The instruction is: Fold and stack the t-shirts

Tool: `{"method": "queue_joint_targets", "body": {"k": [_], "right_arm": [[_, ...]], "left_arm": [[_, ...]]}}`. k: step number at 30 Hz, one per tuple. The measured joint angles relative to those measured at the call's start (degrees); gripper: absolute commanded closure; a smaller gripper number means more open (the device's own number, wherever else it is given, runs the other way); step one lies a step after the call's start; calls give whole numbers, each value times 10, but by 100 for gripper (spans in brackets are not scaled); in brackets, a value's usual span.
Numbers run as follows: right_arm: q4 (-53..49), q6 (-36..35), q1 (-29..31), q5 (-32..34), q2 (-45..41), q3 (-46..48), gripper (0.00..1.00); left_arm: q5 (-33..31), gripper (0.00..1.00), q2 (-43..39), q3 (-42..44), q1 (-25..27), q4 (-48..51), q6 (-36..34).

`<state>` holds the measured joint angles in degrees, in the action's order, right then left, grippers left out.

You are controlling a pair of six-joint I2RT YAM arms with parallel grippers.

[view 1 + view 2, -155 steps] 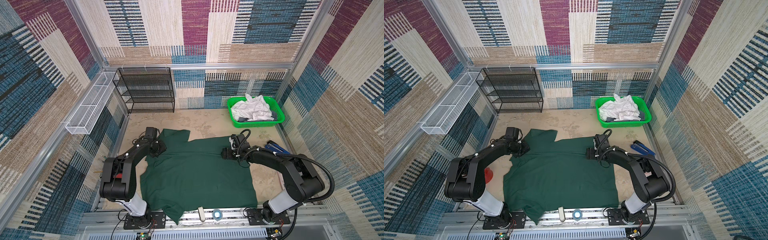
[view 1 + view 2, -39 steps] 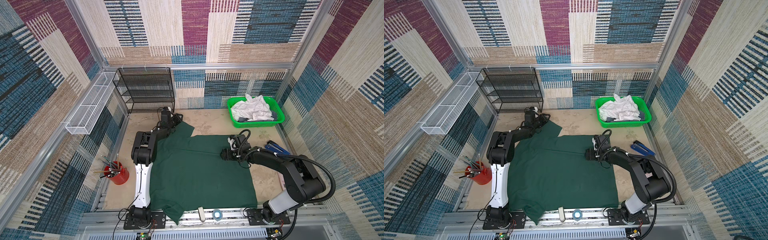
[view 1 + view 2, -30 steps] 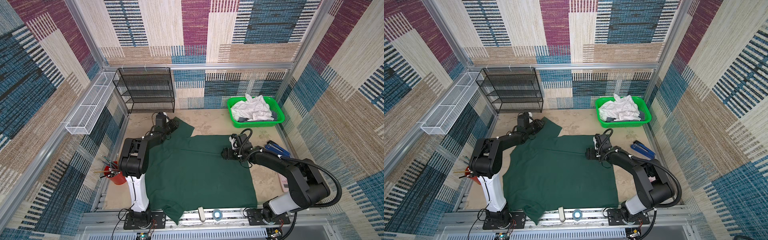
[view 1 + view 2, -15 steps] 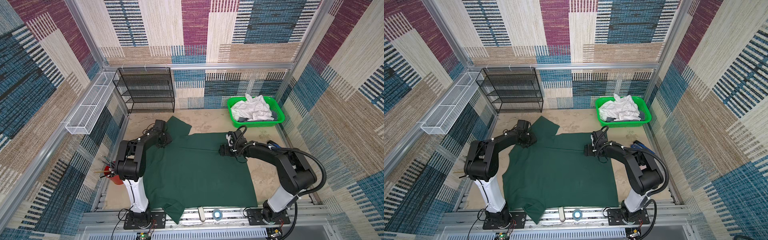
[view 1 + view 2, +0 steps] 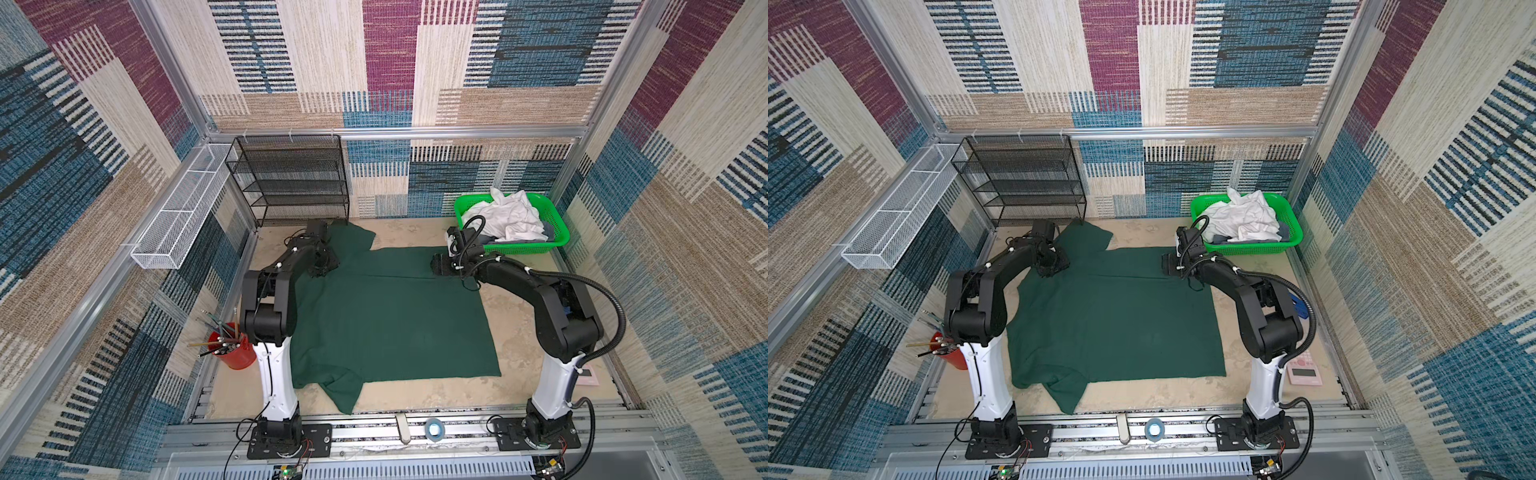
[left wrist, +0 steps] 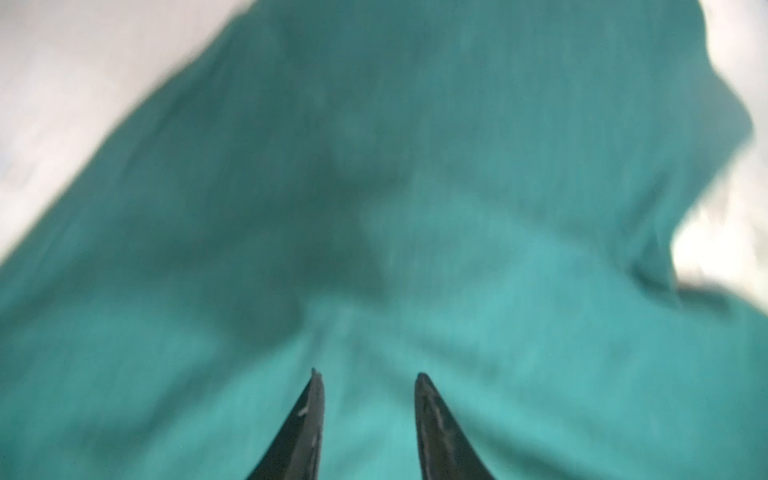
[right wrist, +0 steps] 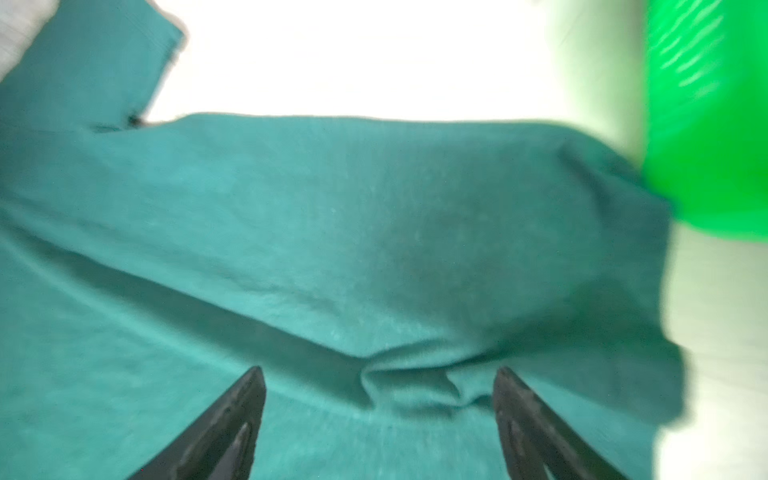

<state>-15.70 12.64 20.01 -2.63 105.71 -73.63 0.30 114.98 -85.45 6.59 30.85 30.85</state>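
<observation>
Right gripper (image 7: 380, 374) stood wide open over the dark green t-shirt (image 5: 386, 316), spread on the table. Left gripper (image 6: 368, 376) narrowly parted on it; grip unclear. We judged folding barely begun, with white t-shirts (image 5: 505, 220) heaped in the green basket (image 5: 557, 241).

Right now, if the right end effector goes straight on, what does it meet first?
Probably the green shirt: a raised fold lies just ahead of the right end effector; depth is unclear.
</observation>
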Motion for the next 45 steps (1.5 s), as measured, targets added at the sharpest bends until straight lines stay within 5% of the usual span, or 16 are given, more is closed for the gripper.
{"method": "queue_joint_targets", "body": {"k": [4, 10, 15, 20, 26, 32, 41, 45], "right_arm": [[-7, 9, 43, 1, -87, 89, 14], [-31, 60, 66, -25, -194, 237, 13], [-39, 83, 68, -31, -259, 303, 13], [-41, 87, 68, -35, -283, 328, 12], [-32, 87, 61, -47, -251, 329, 12], [-19, 78, 35, -55, -219, 318, 12], [-6, 61, 20, -59, -214, 311, 12], [-4, 59, 20, -64, -214, 316, 12]], "left_arm": [[-3, 63, -172, 190, 60, 27, 7], [-38, 65, -355, 329, 237, 144, 93], [-56, 63, -421, 375, 379, 237, 191], [-48, 60, -397, 395, 472, 266, 262], [-44, 61, -337, 411, 502, 248, 291], [-46, 100, -303, 411, 500, 225, 294], [-45, 100, -332, 341, 500, 204, 280], [-47, 66, -349, 324, 500, 200, 277]]}}
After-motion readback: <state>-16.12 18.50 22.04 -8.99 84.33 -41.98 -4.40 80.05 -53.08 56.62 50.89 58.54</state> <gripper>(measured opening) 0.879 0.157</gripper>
